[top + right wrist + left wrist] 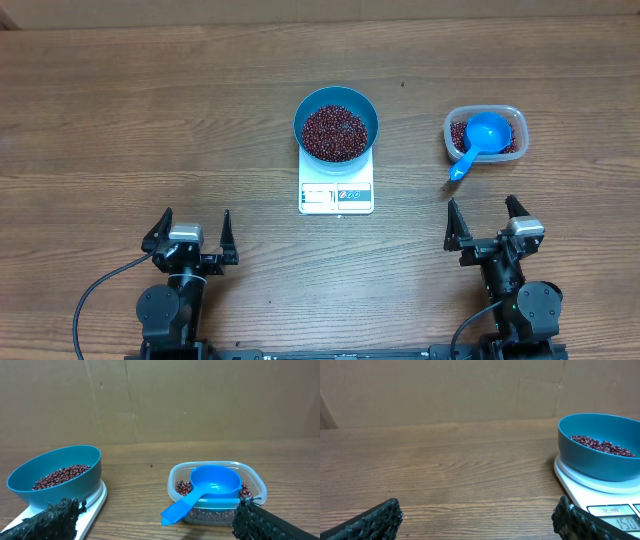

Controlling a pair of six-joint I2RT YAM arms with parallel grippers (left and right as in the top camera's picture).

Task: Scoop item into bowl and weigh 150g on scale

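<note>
- See left gripper [196,214] and right gripper [480,201], fingers wide apart, holding nothing
- Find beans [335,132] in the blue bowl [595,460] on the scale [336,195]
- Could bump the bowl off the scale by reaching carelessly
- Could add too many beans with the scoop [486,132]

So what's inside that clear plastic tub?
A blue scoop lies in the tub, handle poking out over the rim, on dark red-brown beans. The scoop covers many of them, so how many there are cannot be seen.
</note>
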